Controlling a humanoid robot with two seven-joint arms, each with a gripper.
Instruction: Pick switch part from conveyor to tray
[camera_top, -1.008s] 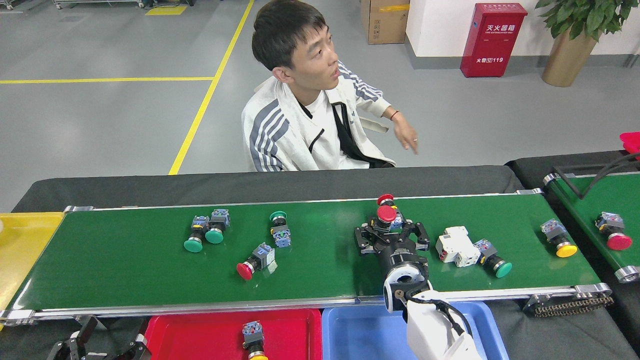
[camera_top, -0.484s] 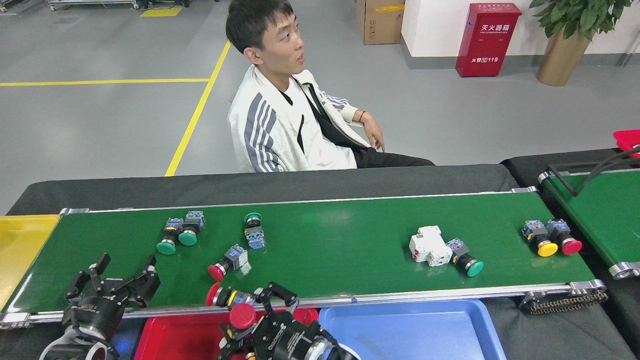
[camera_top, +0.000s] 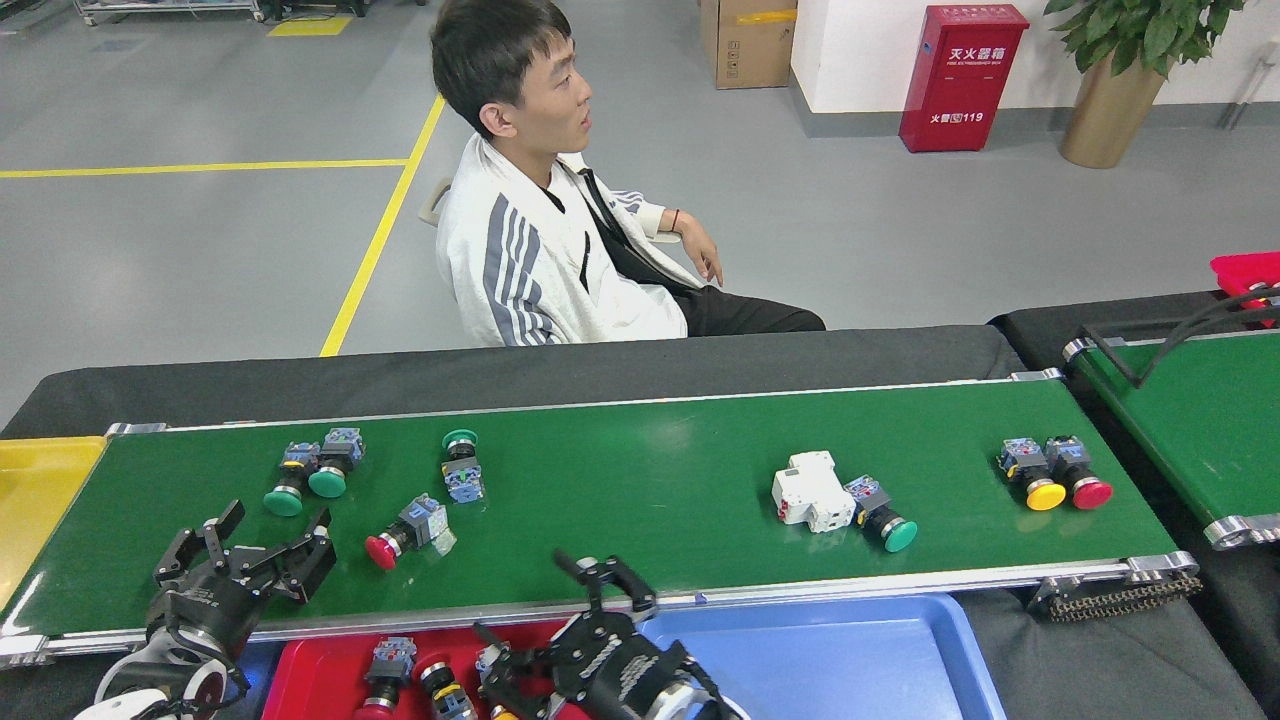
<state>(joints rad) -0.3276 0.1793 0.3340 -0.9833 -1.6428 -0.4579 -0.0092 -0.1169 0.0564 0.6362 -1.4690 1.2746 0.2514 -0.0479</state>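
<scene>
The conveyor (camera_top: 640, 470) spans the view and carries several switch parts. Two green-capped ones (camera_top: 305, 480) lie at the left, a third green one (camera_top: 462, 462) stands further right, and a red-capped one (camera_top: 400, 535) lies nearer me. My left gripper (camera_top: 268, 535) is open over the belt's near left edge, with nothing between its fingers. My right gripper (camera_top: 550, 620) is open and empty at the bottom centre, over the red tray (camera_top: 310, 665). Switch parts (camera_top: 385, 665) lie in that tray beside it.
A white breaker (camera_top: 812, 490) with a green-capped part (camera_top: 885, 522) lies right of centre. A yellow and a red one (camera_top: 1055, 478) sit far right. A blue tray (camera_top: 830, 650), a yellow tray (camera_top: 40, 490) and a second belt (camera_top: 1190, 420) border the conveyor. A person (camera_top: 550, 260) sits behind.
My right gripper has let go of the red-capped switch part, which now lies in the red tray. The parts on the belt have drifted left. My left gripper moved forward over the belt.
</scene>
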